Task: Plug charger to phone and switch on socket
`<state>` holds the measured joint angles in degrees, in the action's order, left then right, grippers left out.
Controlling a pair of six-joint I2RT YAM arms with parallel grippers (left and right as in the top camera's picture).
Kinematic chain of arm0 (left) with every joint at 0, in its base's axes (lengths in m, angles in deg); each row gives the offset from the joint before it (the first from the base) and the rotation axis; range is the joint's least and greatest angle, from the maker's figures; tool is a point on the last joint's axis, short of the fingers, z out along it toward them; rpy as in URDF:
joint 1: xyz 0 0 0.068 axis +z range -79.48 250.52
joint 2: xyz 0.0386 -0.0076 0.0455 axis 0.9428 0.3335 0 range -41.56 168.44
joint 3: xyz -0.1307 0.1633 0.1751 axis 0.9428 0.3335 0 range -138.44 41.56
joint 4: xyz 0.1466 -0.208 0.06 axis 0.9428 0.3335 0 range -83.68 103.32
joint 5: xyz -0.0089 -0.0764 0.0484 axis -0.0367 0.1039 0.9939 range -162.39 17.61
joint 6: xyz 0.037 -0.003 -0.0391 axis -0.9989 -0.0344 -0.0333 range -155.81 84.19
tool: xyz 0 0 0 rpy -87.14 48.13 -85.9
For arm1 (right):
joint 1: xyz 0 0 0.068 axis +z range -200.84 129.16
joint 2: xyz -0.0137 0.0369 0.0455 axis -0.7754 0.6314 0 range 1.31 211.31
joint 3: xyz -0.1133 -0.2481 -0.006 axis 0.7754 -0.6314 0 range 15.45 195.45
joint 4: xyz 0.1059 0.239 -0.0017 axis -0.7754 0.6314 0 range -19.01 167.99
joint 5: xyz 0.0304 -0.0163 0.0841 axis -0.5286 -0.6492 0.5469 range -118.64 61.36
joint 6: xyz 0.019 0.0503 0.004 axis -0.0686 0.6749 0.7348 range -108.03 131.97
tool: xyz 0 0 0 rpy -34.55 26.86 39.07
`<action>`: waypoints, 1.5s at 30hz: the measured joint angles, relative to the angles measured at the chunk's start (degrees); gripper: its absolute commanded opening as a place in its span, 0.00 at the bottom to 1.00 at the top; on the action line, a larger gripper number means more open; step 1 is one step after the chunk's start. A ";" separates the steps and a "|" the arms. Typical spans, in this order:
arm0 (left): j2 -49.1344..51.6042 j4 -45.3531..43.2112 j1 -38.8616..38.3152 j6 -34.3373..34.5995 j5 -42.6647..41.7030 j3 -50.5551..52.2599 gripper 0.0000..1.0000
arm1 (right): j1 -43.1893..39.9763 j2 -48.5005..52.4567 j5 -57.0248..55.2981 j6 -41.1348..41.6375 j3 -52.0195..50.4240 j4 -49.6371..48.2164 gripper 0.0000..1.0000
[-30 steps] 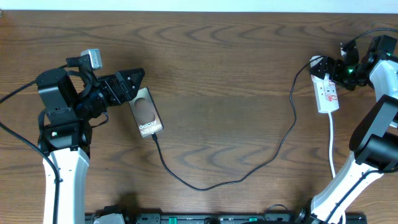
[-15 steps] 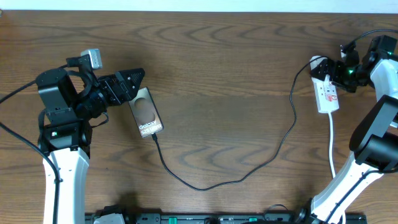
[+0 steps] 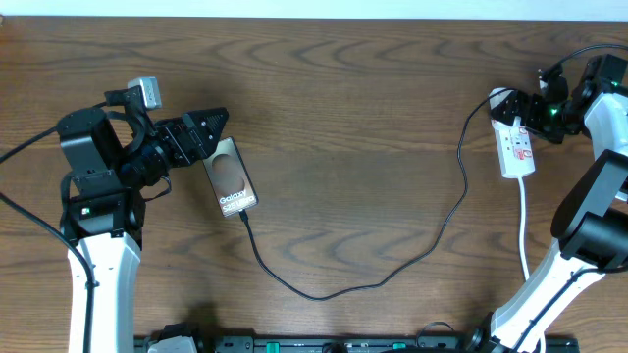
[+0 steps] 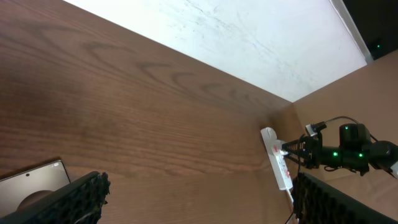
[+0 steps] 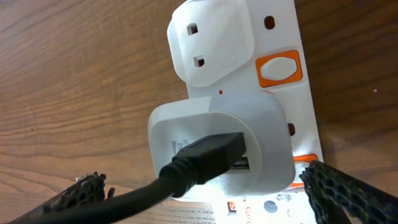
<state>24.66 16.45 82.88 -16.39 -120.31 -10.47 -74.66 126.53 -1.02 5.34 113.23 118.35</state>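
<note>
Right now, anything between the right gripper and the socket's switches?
Partly. The open right gripper hangs close over the socket. One orange switch is bare, but the white adapter holding the charger cable overlaps the lower switch.

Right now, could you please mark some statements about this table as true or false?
1. The flat dark glossy phone lies face up on the brown wooden table. True.
2. The thin black cable enters a white adapter on the white elongated power strip. True.
3. The left end effector grips the phone. False: it stands open near its top edge.
4. The power strip touches the phone. False: it lies far off, by the right end effector.
</note>
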 measured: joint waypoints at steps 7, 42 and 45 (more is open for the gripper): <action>0.00 0.00 0.00 0.00 0.02 0.00 0.95 | 0.96 0.00 -0.09 0.22 0.00 -0.11 0.99; 0.00 0.02 0.00 0.00 0.02 0.00 0.95 | 1.64 2.34 -3.13 2.32 1.55 -0.68 0.96; 0.00 0.00 0.00 -0.02 0.02 0.00 0.95 | 1.88 2.34 -3.76 2.32 1.64 -0.46 0.95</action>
<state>24.66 16.45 82.88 -16.41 -120.29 -10.47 -72.78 128.87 -4.78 7.66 114.87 117.89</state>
